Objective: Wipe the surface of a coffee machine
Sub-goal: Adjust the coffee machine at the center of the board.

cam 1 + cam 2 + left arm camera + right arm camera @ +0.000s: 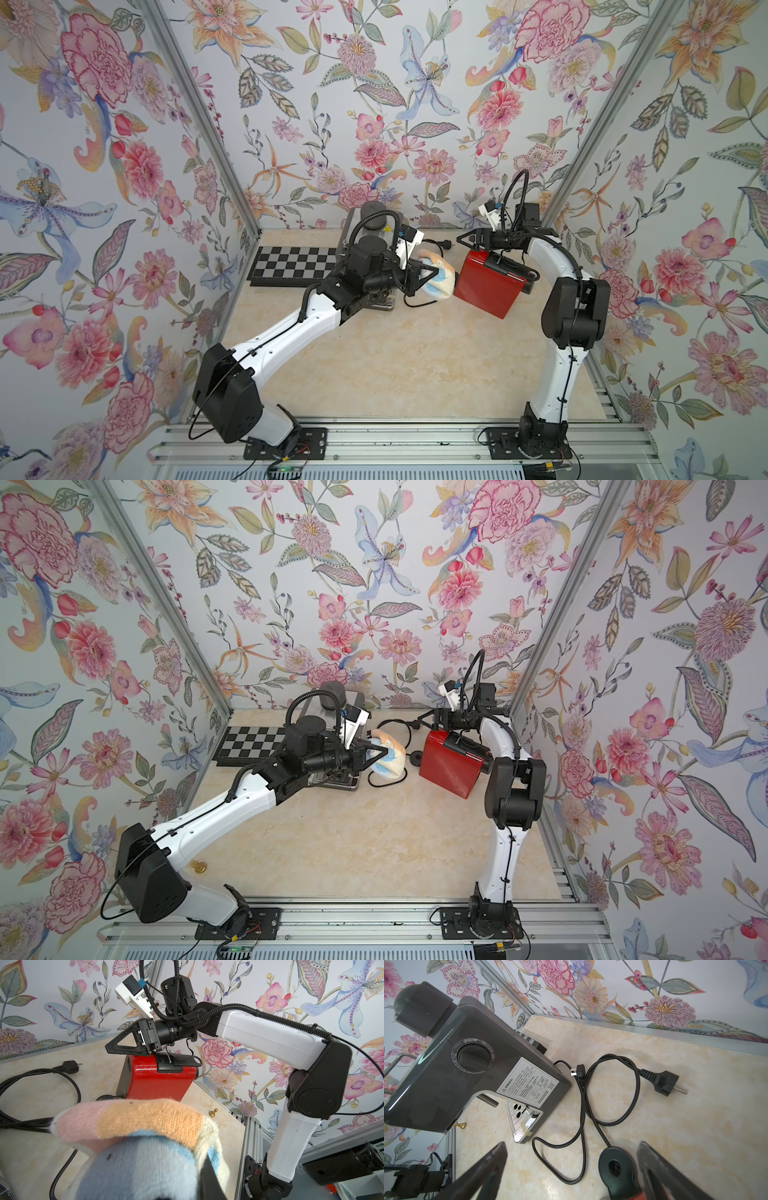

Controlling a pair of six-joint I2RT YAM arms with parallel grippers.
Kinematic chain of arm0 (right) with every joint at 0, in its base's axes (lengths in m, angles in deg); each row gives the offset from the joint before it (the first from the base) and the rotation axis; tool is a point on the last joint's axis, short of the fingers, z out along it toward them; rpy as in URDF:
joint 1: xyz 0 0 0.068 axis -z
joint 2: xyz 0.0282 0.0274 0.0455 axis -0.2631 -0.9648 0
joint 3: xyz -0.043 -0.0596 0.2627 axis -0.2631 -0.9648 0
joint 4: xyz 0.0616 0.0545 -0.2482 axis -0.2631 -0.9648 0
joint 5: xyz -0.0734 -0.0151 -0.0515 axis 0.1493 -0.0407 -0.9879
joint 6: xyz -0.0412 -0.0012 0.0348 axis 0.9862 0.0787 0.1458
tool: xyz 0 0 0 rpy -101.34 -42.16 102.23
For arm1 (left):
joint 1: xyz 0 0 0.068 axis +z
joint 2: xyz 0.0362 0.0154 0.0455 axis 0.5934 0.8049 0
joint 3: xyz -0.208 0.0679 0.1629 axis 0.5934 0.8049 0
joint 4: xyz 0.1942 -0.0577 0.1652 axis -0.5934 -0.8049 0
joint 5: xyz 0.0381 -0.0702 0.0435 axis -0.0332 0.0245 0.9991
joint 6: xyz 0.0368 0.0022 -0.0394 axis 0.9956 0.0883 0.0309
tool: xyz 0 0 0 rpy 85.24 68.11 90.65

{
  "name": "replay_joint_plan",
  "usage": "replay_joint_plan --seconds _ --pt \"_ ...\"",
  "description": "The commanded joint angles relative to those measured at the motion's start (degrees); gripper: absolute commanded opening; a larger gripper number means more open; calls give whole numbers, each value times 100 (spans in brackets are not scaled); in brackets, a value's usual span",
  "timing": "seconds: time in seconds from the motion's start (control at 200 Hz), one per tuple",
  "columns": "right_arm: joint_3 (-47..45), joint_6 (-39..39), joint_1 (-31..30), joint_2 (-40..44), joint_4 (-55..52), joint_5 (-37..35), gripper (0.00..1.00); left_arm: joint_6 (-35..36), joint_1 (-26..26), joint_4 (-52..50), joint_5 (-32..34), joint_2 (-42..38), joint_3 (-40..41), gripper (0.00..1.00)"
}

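1. Beige bench (415,353): red machine (486,291) stands right-rear; rigid, glossy, likely slides if pushed.
2. Soft cloth (438,284), just beside it, is clamped in the left pincer (432,274).
3. Right pincer (460,240) gapes empty over the machine; brace its top.

Marbled tabletop (395,353) carries a red coffee machine (486,286), a grey coffee machine (446,1084), a checkerboard (291,264), black power cords (591,1105) and a brass knob (200,867).
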Motion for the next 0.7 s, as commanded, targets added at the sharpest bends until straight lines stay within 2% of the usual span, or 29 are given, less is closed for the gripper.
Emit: replay_joint_plan --seconds 0.0,0.155,0.25,0.38,0.565,0.695 --pt "-362 634 -125 -429 -1970 -166 99 39 -45 118 76 42 -203 0" --pt "-234 512 -54 -422 -1967 -646 98 48 -54 119 40 77 -238 0" --pt "53 448 -66 -392 -1970 -1207 99 60 -52 110 16 88 -247 0" --pt "436 374 -22 -340 -1976 -1349 100 83 -53 110 -1 64 -229 0" --pt "672 294 -91 -89 -2056 -2063 100 172 -36 140 -15 -54 -86 0" --pt "772 310 -410 78 -2313 -3029 100 284 -28 117 -21 -72 -6 0"
